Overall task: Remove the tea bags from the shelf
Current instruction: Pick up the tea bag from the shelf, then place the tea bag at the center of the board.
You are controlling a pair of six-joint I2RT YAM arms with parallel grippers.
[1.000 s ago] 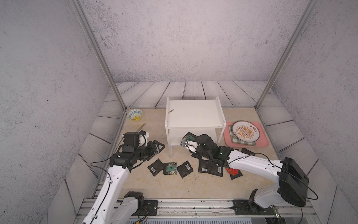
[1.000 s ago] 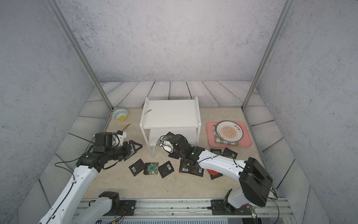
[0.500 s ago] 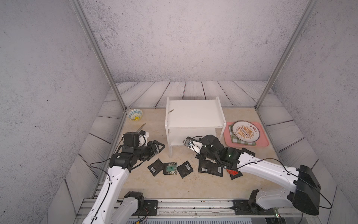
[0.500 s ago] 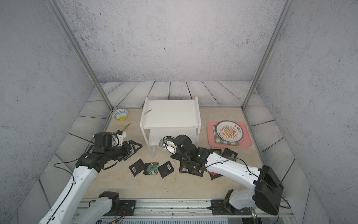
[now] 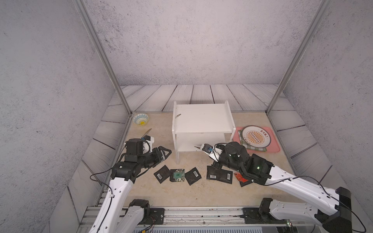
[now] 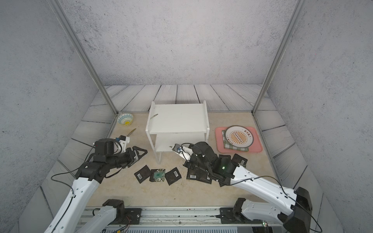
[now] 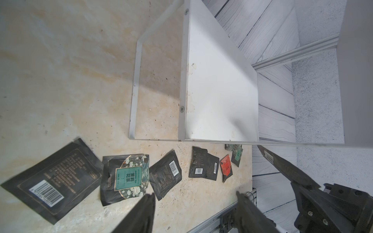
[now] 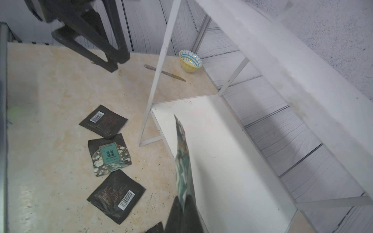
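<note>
My right claw [image 8: 183, 203] is clamped on a green floral tea bag [image 8: 182, 159]. The bag sticks out edge-on past my fingertips, over the front part of the lower board [image 8: 222, 161] of the white shelf [image 5: 201, 119]. I cannot tell whether it touches the board.

My left claw [image 7: 194, 194] hangs with its jaws apart, holding nothing, above the bench [image 5: 161, 193] near the shelf's left side panel.

The other tea bags lie flat on the bench in front of the shelf. Close together in a row are a black barcode sachet [image 5: 162, 174], a green floral sachet [image 5: 177, 175] and a second barcode sachet [image 5: 193, 176]. Further along are two overlapping black sachets [image 5: 219, 174] and a red-orange sachet [image 5: 240, 178], which sits partly under my right arm.

At the far left of the bench are a patterned bowl [image 5: 141, 119] and a knife [image 5: 147, 132]. To the right of the shelf, a pink tray [image 5: 276, 149] carries a checked cloth [image 5: 260, 149] with a plate [image 5: 256, 137] on it.
</note>
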